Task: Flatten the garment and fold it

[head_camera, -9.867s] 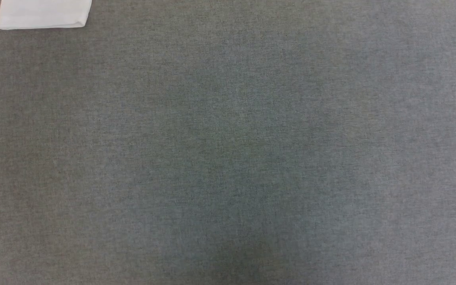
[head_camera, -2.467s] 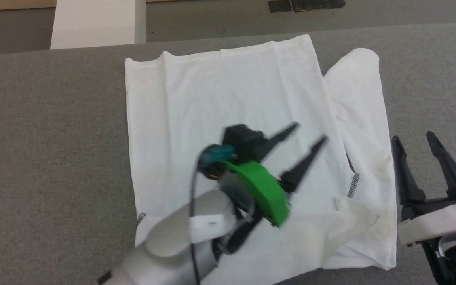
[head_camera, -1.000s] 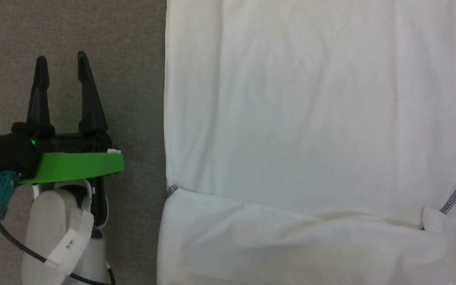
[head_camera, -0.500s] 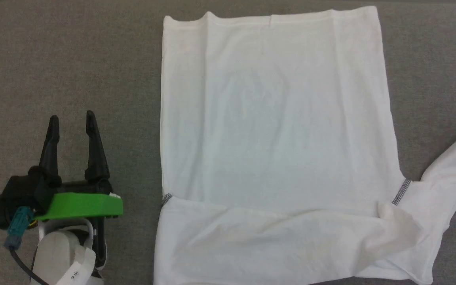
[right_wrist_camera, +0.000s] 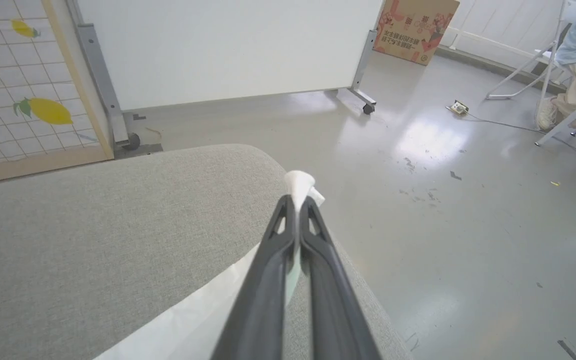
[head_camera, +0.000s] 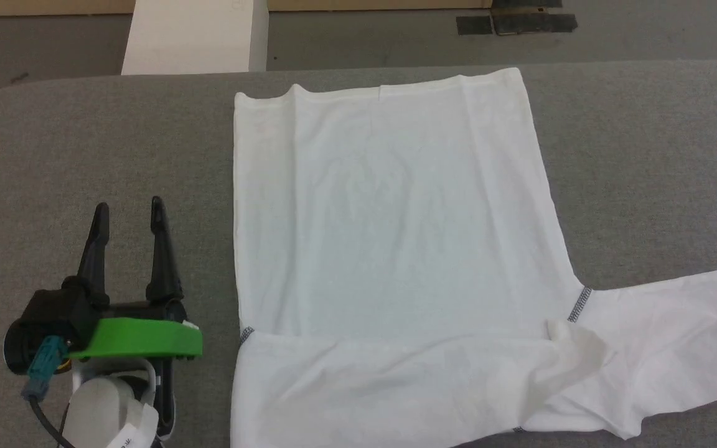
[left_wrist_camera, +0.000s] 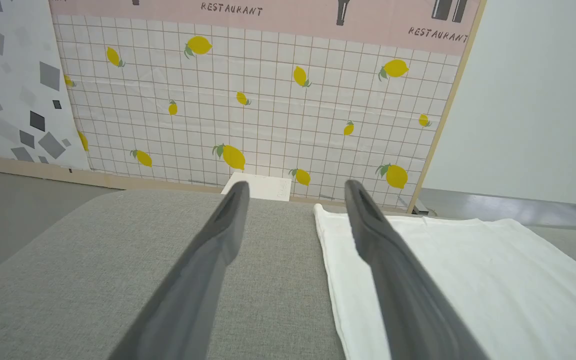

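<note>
Thin, limp and likely light, the garment (head_camera: 389,249) lies spread on the surface (head_camera: 645,155), best gripped at hems; the right tool (right_wrist_camera: 296,200) pinches its sleeve end, the left tool (head_camera: 129,205) stands open, empty.

Left gripper (head_camera: 129,206): fingers parted wide, empty, pointing forward away from the body. Green wrist bracket (head_camera: 137,339) sits behind them, pale forearm (head_camera: 100,410) below it. Right gripper (right_wrist_camera: 298,202): fingers pressed together, pinching a fold of the garment (right_wrist_camera: 299,181) at the tips.
</note>
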Robot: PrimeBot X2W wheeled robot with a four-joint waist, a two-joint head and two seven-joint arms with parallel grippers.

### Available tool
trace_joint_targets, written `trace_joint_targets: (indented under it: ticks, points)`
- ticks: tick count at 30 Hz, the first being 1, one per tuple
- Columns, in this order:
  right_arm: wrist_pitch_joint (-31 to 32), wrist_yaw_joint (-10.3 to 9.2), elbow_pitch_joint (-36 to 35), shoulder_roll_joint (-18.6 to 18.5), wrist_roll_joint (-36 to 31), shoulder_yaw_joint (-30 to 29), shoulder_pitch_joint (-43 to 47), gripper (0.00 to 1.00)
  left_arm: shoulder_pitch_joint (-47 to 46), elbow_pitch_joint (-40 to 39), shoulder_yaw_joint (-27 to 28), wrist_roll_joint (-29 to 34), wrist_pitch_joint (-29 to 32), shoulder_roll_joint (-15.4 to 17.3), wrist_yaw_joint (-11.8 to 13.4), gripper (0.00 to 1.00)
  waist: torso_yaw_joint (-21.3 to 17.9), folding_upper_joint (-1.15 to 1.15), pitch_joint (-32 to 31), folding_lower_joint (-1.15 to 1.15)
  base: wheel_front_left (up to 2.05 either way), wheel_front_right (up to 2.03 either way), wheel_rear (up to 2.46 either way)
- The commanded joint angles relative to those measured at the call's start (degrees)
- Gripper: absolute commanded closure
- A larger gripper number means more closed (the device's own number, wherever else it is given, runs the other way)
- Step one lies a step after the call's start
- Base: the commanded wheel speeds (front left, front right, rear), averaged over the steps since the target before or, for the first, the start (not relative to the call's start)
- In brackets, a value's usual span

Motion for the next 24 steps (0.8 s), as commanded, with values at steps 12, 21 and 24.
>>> trace_joint_targets:
  ticks: [12,21,24]
  points:
    - [16.0,-0.09,-35.9,10.4,4.4,23.8,14.0,1.0,0.5,0.7,-1.1,-0.2,-0.2,-0.3,-0.5,0.0,0.8,0.0,-0.2,0.01,0.0,0.0,0.0]
    - [18.6,-0.09,-35.7,10.6,4.5,57.4,9.5,1.0,-0.3,1.1,-1.5,-0.1,-0.2,-0.3,-0.6,0.0,1.2,0.0,0.1,0.01,0.0,0.0,0.0]
    - [17.1,-0.09,-29.2,11.5,4.7,65.2,5.8,1.0,-0.9,1.4,-2.3,-0.3,-0.2,-0.3,-0.7,0.0,2.2,0.0,0.4,0.01,0.0,0.0,0.0]
